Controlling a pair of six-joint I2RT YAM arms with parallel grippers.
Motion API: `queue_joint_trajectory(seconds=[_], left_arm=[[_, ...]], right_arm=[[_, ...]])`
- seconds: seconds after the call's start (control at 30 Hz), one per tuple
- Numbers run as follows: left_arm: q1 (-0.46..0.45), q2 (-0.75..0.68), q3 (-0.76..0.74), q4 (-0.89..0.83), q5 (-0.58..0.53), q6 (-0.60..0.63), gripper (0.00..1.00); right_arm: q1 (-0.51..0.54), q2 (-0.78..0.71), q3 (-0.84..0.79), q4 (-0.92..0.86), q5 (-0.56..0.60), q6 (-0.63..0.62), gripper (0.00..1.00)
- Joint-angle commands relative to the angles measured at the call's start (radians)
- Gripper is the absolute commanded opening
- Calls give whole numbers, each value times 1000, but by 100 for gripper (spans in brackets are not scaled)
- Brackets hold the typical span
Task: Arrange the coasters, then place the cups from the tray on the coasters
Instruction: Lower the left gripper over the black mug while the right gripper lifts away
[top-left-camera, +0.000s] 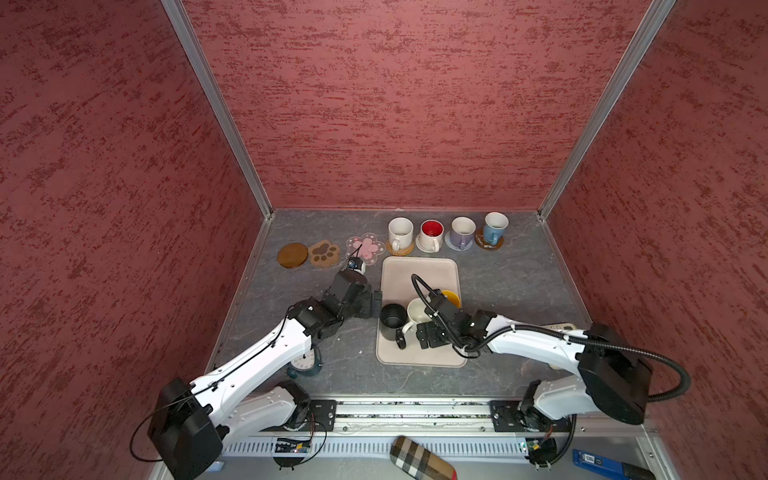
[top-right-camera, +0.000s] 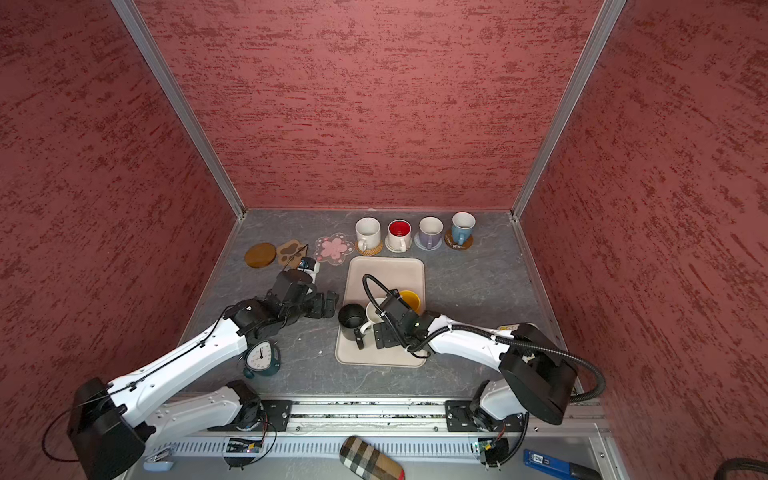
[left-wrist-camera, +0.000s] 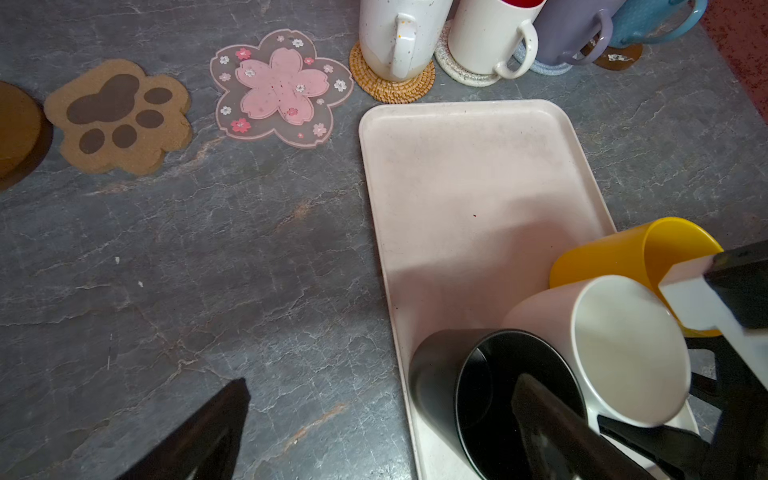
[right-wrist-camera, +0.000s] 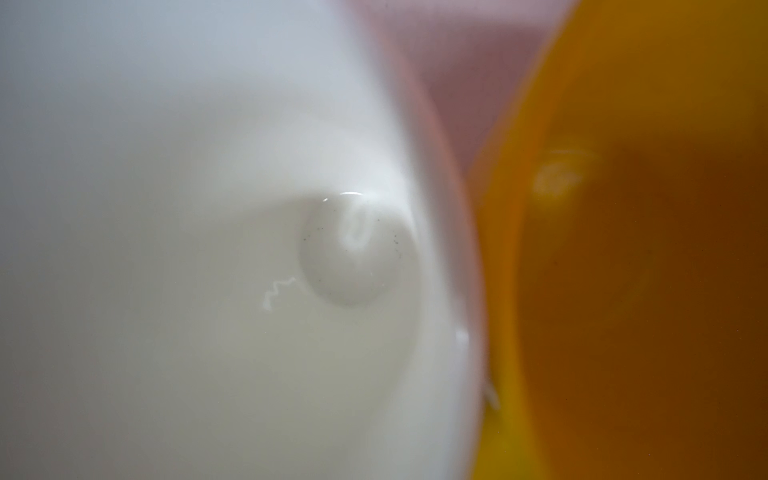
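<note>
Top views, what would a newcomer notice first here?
A speckled white mug, a red-lined mug, a lavender mug and a light blue mug stand in a row on coasters at the back. Left of them lie bare coasters: brown disc, tan paw, pink flower. In front, the beige tray holds a black mug, a plain white mug and a yellow mug.

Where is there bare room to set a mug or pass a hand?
Free: far half of the tray; tabletop between flower coaster, paw coaster and the tray; tabletop right of the tray. Crowded: the tray's near half, holding black mug, white mug, yellow mug and the right gripper.
</note>
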Motion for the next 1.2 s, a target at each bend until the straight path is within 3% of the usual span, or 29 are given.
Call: queue_joint_trajectory(seconds=[0.0,0.23,0.5,0.73,0.93,1.17], left_arm=[[-9,-4,-10,2,-16,-6,100],[-9,-16,-1,-26,1,-15,97],[-41,-18,55,-192,48,-147,87],[-185,-8,97,-328,-11,-276,85],[-320,35,94,-330,-46,-416,84],[-392,137,118,-305,-82,-533,79]], right_arm=[[-22,12,8,48,22,-11,93],[-42,12,3,66,3,-18,93],[-42,-42,-27,49,-49,-30,96],[-42,-174,-93,25,-46,-18,97],[-42,-267,-124,13,-21,-6,98],[-58,-367,-128,-28,51,25,98]])
